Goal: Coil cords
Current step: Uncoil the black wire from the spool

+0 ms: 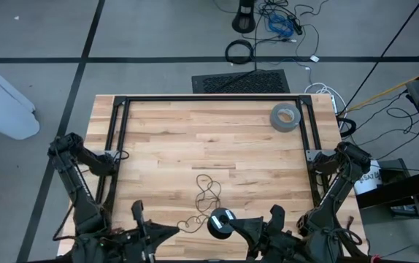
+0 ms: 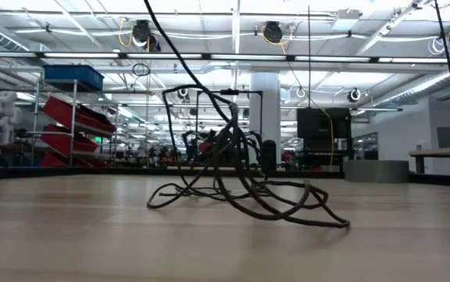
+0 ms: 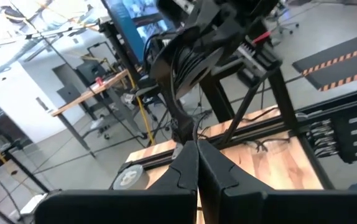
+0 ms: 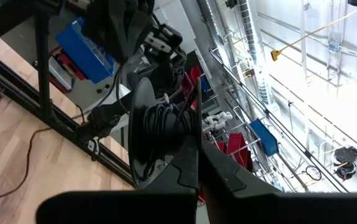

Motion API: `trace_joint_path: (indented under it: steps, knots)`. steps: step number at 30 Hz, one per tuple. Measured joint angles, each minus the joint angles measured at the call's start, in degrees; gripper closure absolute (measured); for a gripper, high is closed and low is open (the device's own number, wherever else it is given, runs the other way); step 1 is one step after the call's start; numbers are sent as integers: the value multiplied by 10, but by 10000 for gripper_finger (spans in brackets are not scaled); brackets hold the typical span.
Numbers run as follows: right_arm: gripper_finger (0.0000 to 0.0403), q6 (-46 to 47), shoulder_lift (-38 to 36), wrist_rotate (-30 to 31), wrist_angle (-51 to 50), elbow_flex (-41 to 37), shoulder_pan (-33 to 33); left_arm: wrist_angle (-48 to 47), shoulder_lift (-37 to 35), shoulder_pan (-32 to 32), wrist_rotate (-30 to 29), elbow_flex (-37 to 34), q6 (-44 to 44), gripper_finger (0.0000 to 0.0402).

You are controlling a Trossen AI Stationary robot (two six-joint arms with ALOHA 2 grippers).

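Both claws sit at the bottom edge of the high view, pointing toward each other with a small spool (image 1: 222, 221) between them. Left claw (image 1: 171, 231) has its fingers pressed together, holding the thin cord; in the left wrist view its two dark fingers (image 3: 188, 171) meet tip to tip. Right claw (image 1: 240, 226) is likewise closed, fingers (image 4: 194, 168) touching in its own wrist view, with the dark spool just beyond them.

Part of the cord (image 1: 206, 196) lies loose on the tabletop (image 1: 195, 139), in the lower middle of the high view, just above the spool. It is a very thin dark wire, far thinner than either claw, thrown into a few uneven loops: a small loop at the top, a larger tangle under it, then a strand trailing down and left toward the bottom edge. Seen from the low view, the cord (image 2: 241, 184) fills the middle of the frame as a springy heap, several loops standing up off the wood and others lying flat, with one end curling to the lower right. It is not wound into any neat coil.

A grey tape roll (image 1: 285, 117) lies flat on the tabletop in the upper right, well apart from the cord.
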Motion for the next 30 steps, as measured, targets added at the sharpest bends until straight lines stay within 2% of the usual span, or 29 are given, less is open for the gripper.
trace_joint_path:
  steps: [7,17,22,25,30]
  knots:
    - [403,0,0,0,0,0,0,43,0,-24,21,0,34,402]
    - [403,0,0,0,0,0,0,85,2,-31,126,0,49,402]
    - [403,0,0,0,0,0,0,84,3,-31,129,1,45,402]
    - [403,0,0,0,0,0,0,75,3,-28,129,-2,33,402]
    - [403,5,0,0,0,0,0,-8,3,-5,130,-3,-27,398]
